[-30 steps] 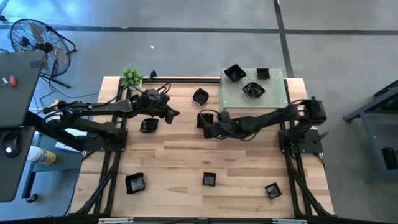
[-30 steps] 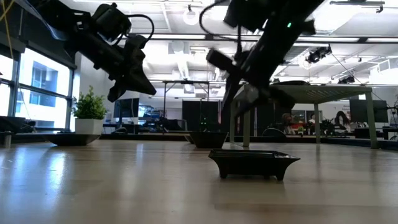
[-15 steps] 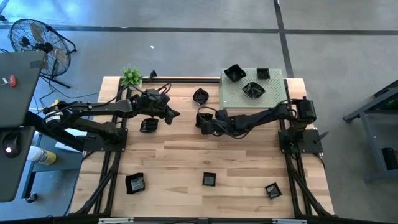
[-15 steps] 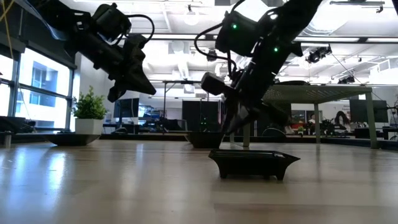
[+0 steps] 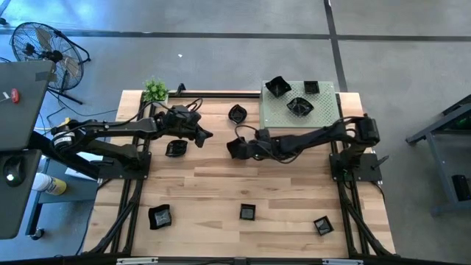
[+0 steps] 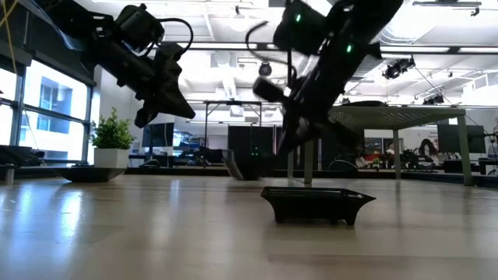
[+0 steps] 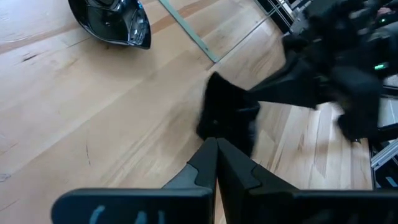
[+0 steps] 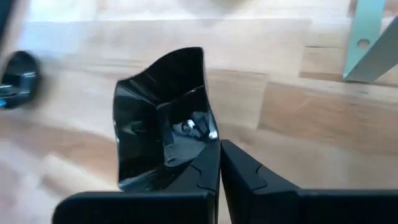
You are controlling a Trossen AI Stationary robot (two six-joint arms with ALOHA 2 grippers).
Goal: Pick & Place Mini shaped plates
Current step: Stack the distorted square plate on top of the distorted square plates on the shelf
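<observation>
stand (image 5: 324,116): three black plates | right fingers (image 8: 214,163): pinching plate (image 8: 163,118) | left fingers (image 7: 214,163): closed, empty

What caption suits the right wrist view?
Right gripper shut on a glossy black plate, tilted above the wooden table.

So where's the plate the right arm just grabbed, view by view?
High view: the held plate is at table centre, at the right gripper.
Low view: tilted dark shape, left of centre behind the nearest dish.
Left wrist view: dark blur mid-picture, under the right arm.
Right wrist view: large, tilted, pinched at its rim.
Shared landmark: the pale green stand.
</observation>
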